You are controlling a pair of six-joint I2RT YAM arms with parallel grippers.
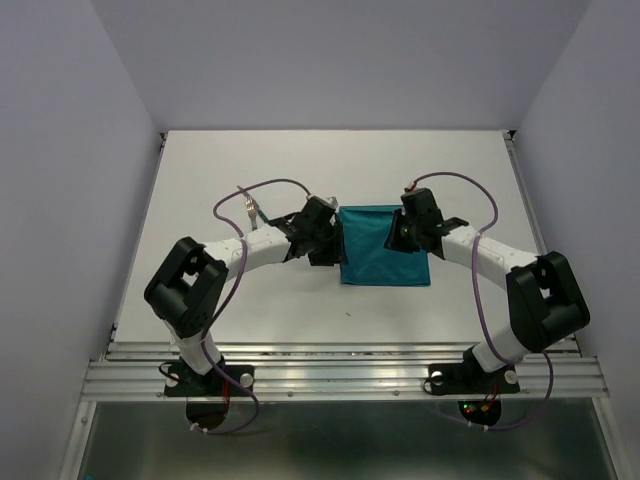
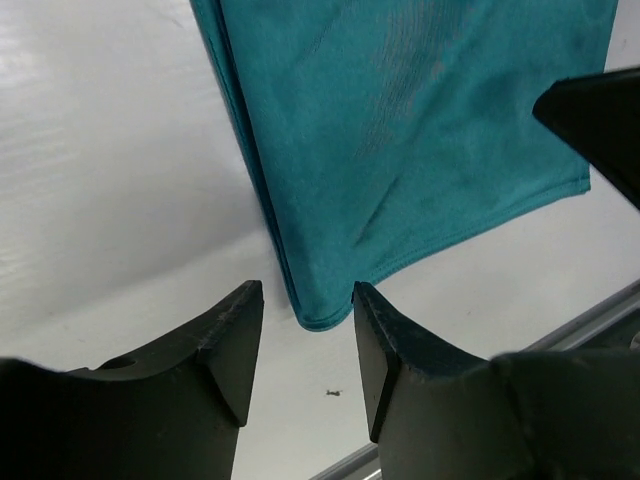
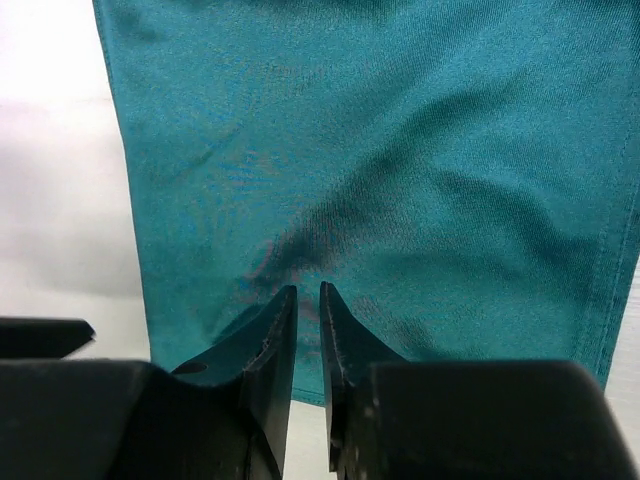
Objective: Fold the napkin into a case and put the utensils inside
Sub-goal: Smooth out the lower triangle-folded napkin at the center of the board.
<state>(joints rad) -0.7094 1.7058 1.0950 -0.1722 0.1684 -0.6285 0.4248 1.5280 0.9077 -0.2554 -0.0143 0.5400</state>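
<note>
Left hand (image 2: 305, 300): fingers spread, nothing gripped. In the left wrist view, the near left corner of the napkin (image 2: 420, 150) appears in the gap between the two fingertips; contact with either finger cannot be determined. The cloth extends away from this hand, and its left edge shows stacked layers. Right hand (image 3: 308, 292): fingers drawn almost together, with only a thin slit between them. This hand is positioned over the right part of the napkin, about midway between its near and far edges. Creases radiate from the fingertips; whether cloth is caught in the slit cannot be determined. The teal napkin lies flat at the middle of the white desk (image 1: 300, 160), between the two hands. The utensils (image 1: 250, 210) lie on the desk left of the left hand, apart from the napkin.
</note>
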